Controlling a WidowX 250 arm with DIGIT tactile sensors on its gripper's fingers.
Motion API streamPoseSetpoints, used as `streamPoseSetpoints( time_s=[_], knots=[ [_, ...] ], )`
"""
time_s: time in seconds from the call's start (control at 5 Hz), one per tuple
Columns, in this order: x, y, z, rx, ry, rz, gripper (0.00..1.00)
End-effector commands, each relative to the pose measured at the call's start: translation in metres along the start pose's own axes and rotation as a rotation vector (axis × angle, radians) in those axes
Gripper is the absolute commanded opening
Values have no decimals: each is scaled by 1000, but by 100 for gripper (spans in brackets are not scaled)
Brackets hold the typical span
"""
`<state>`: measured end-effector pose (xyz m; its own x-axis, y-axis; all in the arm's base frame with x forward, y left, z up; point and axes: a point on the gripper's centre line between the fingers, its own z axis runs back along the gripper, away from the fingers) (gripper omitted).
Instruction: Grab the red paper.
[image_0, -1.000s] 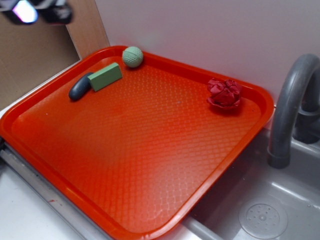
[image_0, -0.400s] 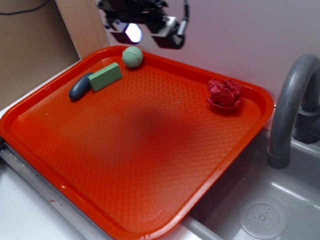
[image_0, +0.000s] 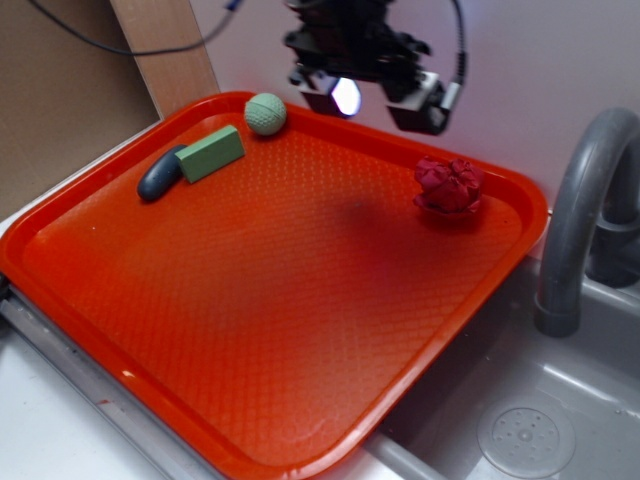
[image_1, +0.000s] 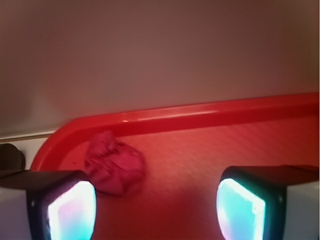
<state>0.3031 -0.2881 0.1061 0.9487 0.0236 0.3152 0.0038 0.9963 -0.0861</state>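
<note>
Over the orange tray (image_0: 200, 330) beside the sink, your end effector (image_1: 156, 205) hangs spread wide and empty, nothing grabbed yet, with the red paper (image_1: 114, 162) just ahead by its left-hand pad, near the tray's far rim.

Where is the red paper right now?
In the exterior view the red paper lies in the tray's far right corner, near the grey faucet, just below-right of the open gripper.
</note>
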Motion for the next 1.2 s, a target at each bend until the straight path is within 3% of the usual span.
streamPoseSetpoints(
  time_s=[0.0, 0.2, 0.4, 0.6, 0.8, 1.0],
  knots=[
    [19, -38, -3, -30, -14, 8, 100],
    [15, -45, -18, -39, 18, -3, 100],
    [9, -49, -30, 33, 22, -46, 100],
    [8, -50, -37, 54, 42, -38, 100],
    [8, -50, -36, 49, 38, -45, 0],
    [5, -46, -28, 58, 27, -34, 0]
  ],
)
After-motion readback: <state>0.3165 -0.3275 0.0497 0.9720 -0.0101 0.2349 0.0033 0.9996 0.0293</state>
